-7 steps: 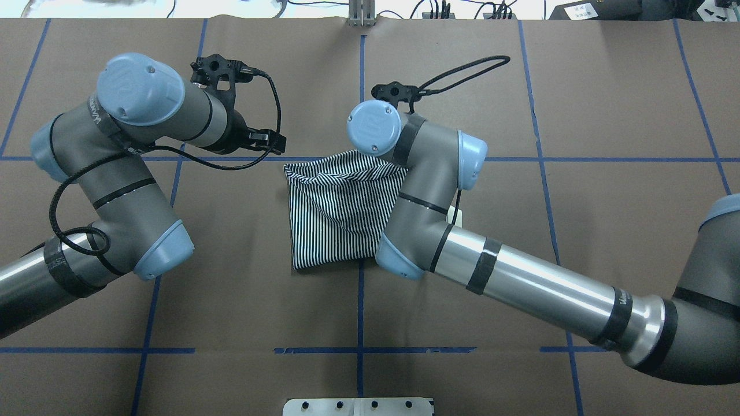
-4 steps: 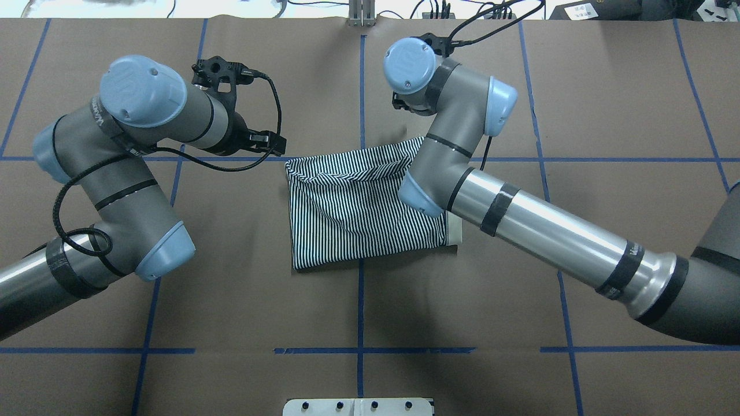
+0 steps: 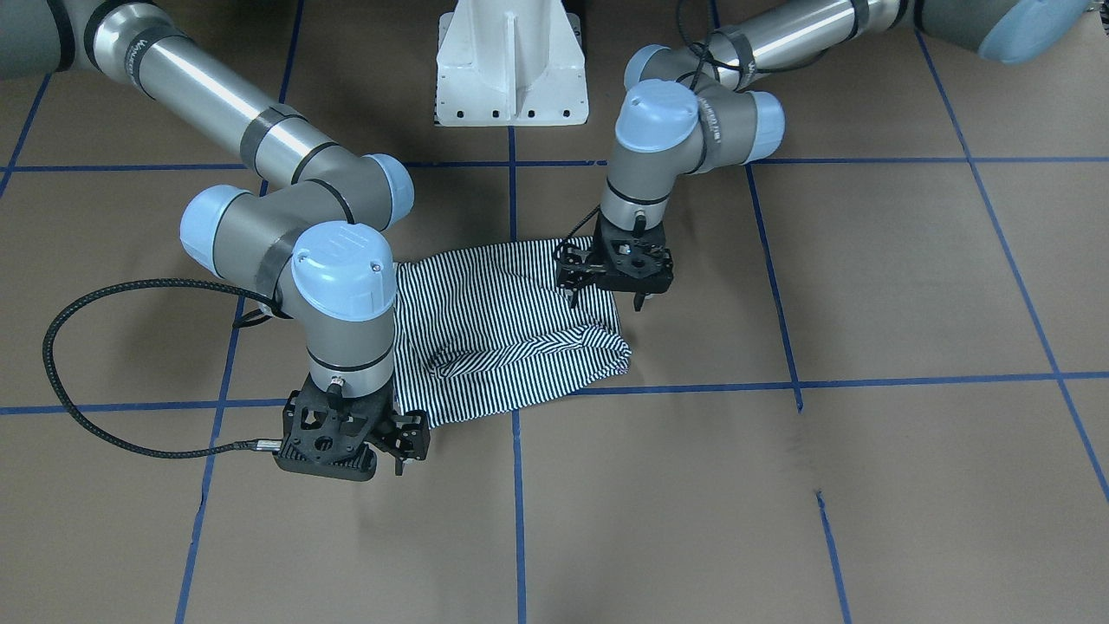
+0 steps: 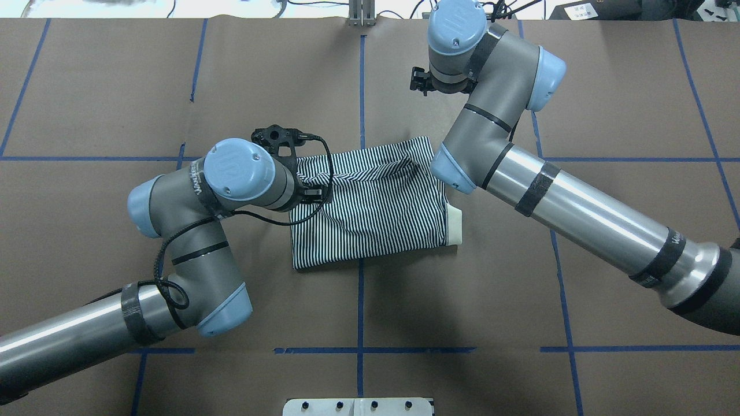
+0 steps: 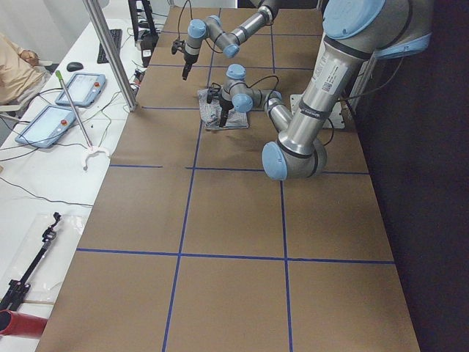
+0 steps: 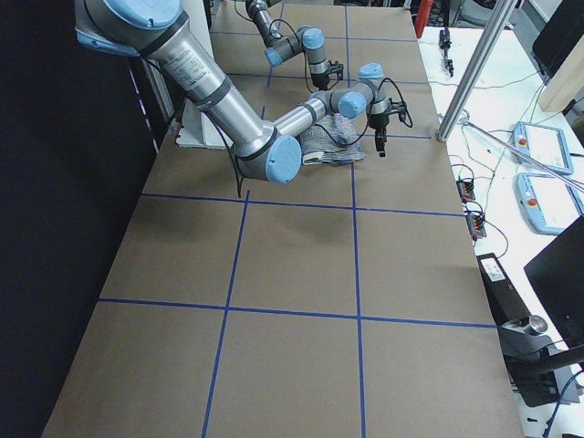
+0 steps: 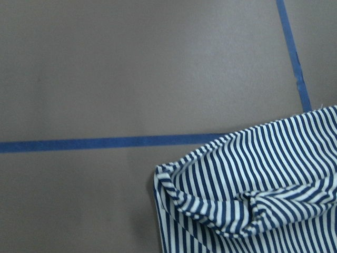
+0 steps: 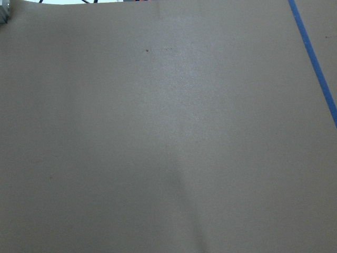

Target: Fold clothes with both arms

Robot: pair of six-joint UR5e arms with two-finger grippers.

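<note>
Swinging in from the upper left of the overhead view, the left arm [image 4: 237, 173] now hangs over the left edge of the shirt [image 4: 370, 214]. Its jaws look spread and hold nothing, and the cloth's rumpled corner lies loose below them. At centre frame the shirt lies as wide as a second ago, a folded striped rectangle on the worktop [image 4: 520, 300] with its white collar [image 4: 455, 226] peeking out at the right edge. Farther off, the right arm [image 4: 497, 63] has pulled away to the top of the frame. Its jaws carry nothing and are wide open. One fold seems laid, and the left side looks set for the next.
</note>
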